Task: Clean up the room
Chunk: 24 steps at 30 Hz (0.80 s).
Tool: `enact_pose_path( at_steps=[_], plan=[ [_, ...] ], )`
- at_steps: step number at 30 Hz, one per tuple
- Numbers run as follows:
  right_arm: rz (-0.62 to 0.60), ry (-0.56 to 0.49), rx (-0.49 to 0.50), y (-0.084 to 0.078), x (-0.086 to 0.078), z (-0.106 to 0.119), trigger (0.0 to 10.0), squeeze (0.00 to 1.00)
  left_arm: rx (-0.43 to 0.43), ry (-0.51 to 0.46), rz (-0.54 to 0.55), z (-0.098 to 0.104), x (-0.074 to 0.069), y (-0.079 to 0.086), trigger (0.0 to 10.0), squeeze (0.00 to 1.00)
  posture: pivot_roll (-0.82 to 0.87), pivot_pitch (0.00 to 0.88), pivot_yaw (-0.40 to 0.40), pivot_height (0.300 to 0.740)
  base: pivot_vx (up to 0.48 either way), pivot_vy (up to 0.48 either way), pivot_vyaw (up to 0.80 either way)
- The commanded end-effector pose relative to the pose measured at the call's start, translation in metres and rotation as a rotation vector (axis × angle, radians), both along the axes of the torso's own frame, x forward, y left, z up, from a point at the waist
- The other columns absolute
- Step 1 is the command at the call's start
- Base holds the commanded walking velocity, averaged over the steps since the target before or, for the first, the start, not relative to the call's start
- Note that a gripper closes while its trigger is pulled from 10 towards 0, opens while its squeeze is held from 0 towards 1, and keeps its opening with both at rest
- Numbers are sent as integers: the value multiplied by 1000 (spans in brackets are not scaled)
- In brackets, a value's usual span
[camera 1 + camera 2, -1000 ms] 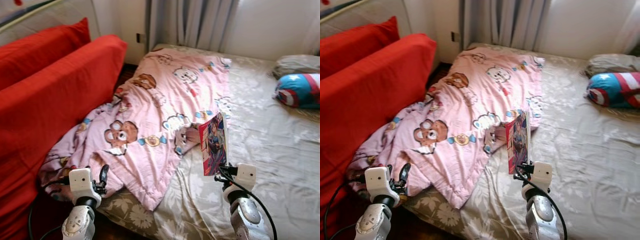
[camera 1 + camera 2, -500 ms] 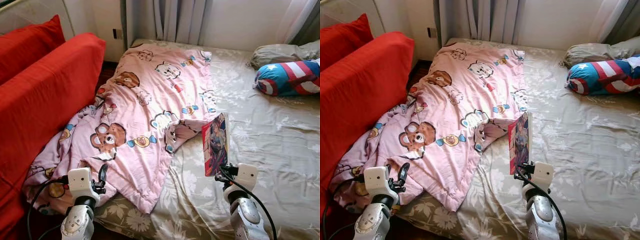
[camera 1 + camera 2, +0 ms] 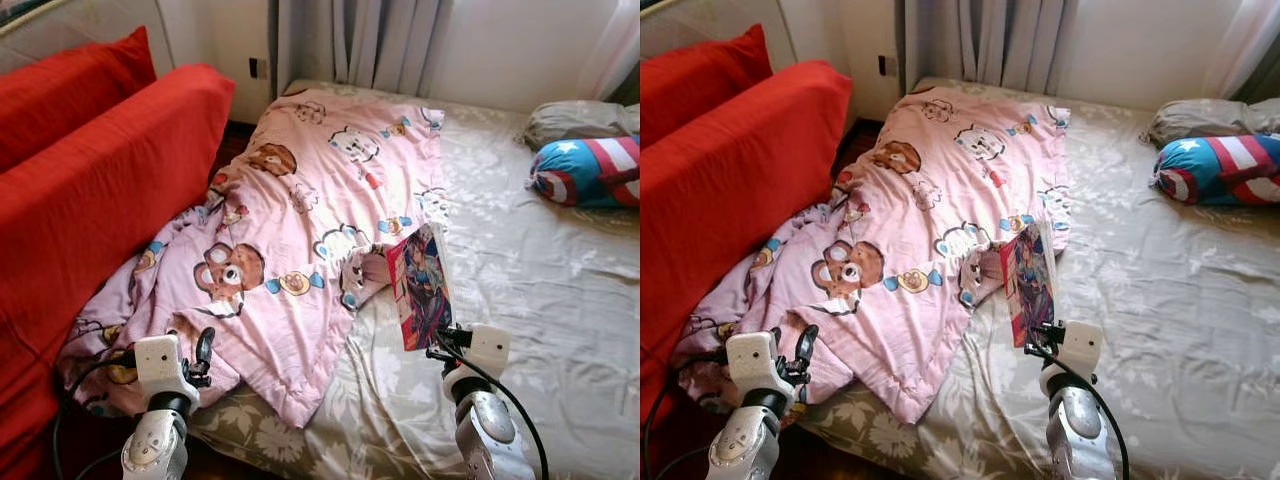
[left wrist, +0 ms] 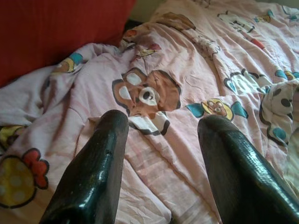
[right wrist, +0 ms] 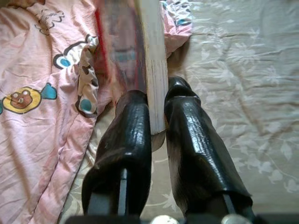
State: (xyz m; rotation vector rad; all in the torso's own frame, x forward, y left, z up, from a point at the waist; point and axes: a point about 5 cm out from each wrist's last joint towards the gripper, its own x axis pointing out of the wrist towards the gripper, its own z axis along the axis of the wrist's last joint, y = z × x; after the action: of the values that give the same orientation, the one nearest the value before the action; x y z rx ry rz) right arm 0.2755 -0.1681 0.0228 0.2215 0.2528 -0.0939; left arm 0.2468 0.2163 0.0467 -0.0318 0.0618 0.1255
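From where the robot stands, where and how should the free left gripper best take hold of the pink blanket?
Grip the pink blanket at its loose near corner, which hangs toward the bed's foot. Come from above with the open left gripper and pinch the edge. There the cloth looks thin and free, while the bunched part by the red sofa looks too thick. The right gripper holds the book.

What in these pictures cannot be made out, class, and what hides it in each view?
- Thin colourful illustrated book: cover blurred in right wrist view, too close.
- Red, white and blue star-patterned cushion: cut off by the eye view's right edge.
- Floor beside the red fabric sofa: hidden by the pink cartoon-bear blanket.
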Motion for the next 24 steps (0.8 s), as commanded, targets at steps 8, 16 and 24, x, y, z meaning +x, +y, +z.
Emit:
enact_pose_path(
  at_steps=[8,16,24],
  plan=[
    [-26,-15,-11,-6,0,2,10000,0,10,2,-9,-1,-1,-2,10000,0,53,136,-72,739,0,-267,-702],
    [-23,-28,-11,-4,0,3,10000,0,11,1,-7,-1,-1,-1,10000,0,54,136,-71,739,0,-265,-86],
    [-12,-28,-19,-3,0,3,10000,0,11,1,-11,-1,-1,-3,10000,0,51,136,-70,739,0,-267,0]
  ],
)
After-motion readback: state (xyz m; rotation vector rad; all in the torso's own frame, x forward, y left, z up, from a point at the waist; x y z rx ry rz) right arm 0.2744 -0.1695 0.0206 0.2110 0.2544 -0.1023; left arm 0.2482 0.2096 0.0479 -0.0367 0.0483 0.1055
